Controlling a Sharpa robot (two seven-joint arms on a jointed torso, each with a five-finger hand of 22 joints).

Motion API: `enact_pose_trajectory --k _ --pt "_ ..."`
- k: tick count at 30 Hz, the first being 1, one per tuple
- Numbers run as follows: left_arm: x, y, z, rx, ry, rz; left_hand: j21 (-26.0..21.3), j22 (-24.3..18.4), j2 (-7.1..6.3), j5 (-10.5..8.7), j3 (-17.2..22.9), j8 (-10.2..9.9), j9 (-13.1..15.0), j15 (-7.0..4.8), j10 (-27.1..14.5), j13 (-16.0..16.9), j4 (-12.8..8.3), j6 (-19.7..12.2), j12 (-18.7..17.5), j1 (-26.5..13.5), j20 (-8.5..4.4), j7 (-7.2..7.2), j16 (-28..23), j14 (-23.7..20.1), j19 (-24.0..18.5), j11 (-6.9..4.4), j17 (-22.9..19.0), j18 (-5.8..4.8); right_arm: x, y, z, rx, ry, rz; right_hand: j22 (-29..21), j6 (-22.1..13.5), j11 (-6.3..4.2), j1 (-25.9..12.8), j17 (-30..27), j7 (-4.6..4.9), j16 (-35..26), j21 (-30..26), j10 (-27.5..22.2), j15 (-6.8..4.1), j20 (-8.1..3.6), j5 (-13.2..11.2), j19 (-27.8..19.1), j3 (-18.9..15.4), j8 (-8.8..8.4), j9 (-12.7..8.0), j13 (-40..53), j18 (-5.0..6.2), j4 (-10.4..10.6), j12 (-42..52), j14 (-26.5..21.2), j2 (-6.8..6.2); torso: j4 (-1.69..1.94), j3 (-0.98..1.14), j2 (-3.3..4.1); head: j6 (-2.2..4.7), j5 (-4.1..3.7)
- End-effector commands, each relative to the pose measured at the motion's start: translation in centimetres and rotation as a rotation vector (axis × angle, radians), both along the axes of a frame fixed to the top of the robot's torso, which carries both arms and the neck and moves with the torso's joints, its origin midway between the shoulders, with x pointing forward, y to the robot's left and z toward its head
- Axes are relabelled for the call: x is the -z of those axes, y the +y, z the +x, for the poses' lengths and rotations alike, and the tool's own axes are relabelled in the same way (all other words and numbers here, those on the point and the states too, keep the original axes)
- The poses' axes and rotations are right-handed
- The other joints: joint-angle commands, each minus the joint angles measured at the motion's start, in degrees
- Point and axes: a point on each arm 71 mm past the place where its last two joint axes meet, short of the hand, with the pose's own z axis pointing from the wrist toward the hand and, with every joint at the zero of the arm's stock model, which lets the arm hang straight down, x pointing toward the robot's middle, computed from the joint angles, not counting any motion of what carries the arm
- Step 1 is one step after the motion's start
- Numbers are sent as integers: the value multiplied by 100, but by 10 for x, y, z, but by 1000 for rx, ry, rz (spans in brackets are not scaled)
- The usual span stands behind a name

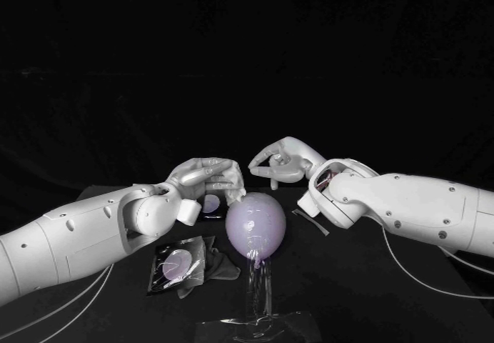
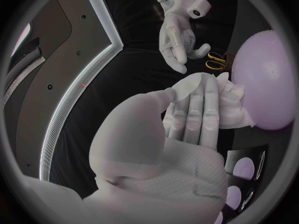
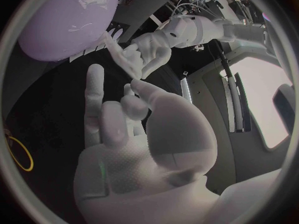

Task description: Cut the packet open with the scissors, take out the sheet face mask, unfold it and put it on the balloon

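- The left hand [image 1: 211, 179] is at the balloon's [image 1: 254, 225] top, on its left side. Its fingers [image 2: 194, 118] lie close together and grip the sheet face mask [image 2: 187, 86].
- The sheet face mask is a crumpled white sheet bunched round those fingers, and its edge reaches the balloon's skin.
- The right hand [image 1: 280, 163] hangs just beyond the balloon's top, apart from the balloon. Its fingers are closed towards the thumb, and it holds nothing.
- The scissors [image 2: 216, 60] show only their yellow handle loops. They lie on the table [image 1: 401, 300] to the balloon's right, under the right hand's wrist.
- The balloon is pale lilac and egg-shaped. It stands knot-down on a clear stand [image 1: 258, 296].
- The packet [image 1: 183, 266] is black with lilac shapes. It lies flat on the table to the balloon's left, near the stand and apart from both hands.
- A thin dark strip [image 1: 314, 223] lies on the table just to the balloon's right, below the right arm's wrist.
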Motion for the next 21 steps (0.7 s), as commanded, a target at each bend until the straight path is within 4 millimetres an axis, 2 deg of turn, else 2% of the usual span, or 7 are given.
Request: enact_pose_trajectory --k 1,7,16,21 --pt "0 0 0 -42 10 15 40 21 -2 17 101 -17 550 -8 57 4 -114 55 30 -88 -42 -1 32 61 -22 -9 13 97 -7 7 -6 40 -163 -136 732 5 10 -99 791 22 497 780 233 27 2 13 167 -20 -51 47 844 -135 80 717 349 -69 2 -2 4 11 -3" --pt "0 -2 -1 -46 12 18 70 42 -10 16 125 -25 554 -14 77 3 -135 78 34 -133 -47 -8 37 78 -30 -15 20 96 -7 17 -10 82 -213 -169 1679 26 29 -182 1612 37 892 1790 545 41 10 91 443 -38 -83 110 1559 -271 198 1323 533 -148 4 -6 7 18 6" --pt "0 -3 -2 -43 13 19 93 59 -18 16 146 -31 557 -19 88 1 -155 96 33 -167 -50 -12 38 87 -41 -20 24 94 -7 26 -11 121 -248 -176 2115 38 43 -267 1880 46 999 2240 750 56 26 151 553 -55 -123 141 1944 -332 316 1658 598 -207 2 -4 3 1 15" --pt "-1 -4 -3 -39 13 19 102 65 -23 16 153 -33 559 -21 93 1 -164 103 33 -178 -52 -13 39 90 -45 -21 26 93 -5 31 -10 129 -245 -182 2206 45 48 -358 1880 50 999 2323 770 63 32 60 555 -92 -144 150 1983 -340 415 1691 598 -234 1 1 2 -6 12"
